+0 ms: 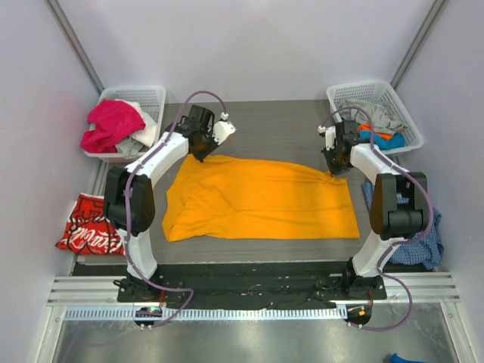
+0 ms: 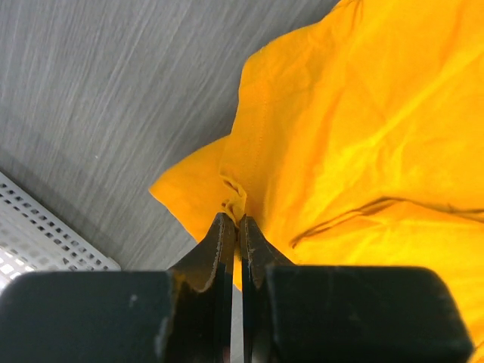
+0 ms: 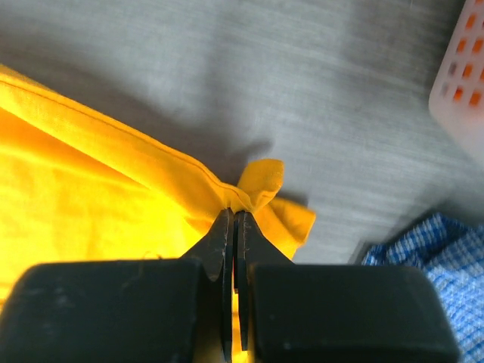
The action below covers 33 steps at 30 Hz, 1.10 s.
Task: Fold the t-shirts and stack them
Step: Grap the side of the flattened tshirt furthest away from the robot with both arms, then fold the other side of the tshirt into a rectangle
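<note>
Left arm, right arm: white shells, black joints.
Cables: grey-purple, looped along each arm.
Left gripper, right gripper: black, tapered, scuffed fingers.

Overhead wide, wrists close, sharing orange t-shirt

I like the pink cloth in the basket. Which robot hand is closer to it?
Left. The left gripper, pinching the orange t-shirt, is a little to the right of the pink cloth; the right gripper pinches the shirt's opposite far corner.
</note>
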Each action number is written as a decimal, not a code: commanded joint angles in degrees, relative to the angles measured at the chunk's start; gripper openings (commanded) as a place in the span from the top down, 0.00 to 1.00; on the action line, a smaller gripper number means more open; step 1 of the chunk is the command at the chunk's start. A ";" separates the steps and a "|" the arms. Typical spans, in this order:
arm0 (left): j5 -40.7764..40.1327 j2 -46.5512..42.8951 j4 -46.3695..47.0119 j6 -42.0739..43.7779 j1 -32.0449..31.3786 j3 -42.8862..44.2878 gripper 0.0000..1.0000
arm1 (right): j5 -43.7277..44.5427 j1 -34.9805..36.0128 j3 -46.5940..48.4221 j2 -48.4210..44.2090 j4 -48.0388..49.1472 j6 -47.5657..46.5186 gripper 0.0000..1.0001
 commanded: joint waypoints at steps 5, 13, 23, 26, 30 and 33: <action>-0.49 -8.79 0.03 -0.77 -1.02 -5.57 1.00 | -0.03 0.20 -4.30 -8.51 -1.43 -1.31 0.99; -2.60 -13.53 -0.15 -1.64 -2.43 -11.72 1.00 | -0.03 0.28 -7.90 -11.76 -2.13 -1.58 0.99; -4.09 -18.19 -0.15 -1.73 -3.05 -17.96 1.00 | -0.03 0.28 -11.77 -14.66 -2.66 -2.11 0.99; -4.27 -19.34 -0.50 -1.82 -3.13 -18.32 1.00 | -0.03 0.28 -12.03 -15.45 -3.18 -2.28 0.99; -4.27 -20.74 -1.29 -2.26 -3.31 -18.41 1.00 | 0.23 0.28 -12.30 -16.68 -3.89 -2.37 0.99; -4.27 -21.97 -1.73 -2.52 -3.57 -18.84 1.00 | 0.50 0.28 -12.56 -17.56 -4.33 -2.63 0.99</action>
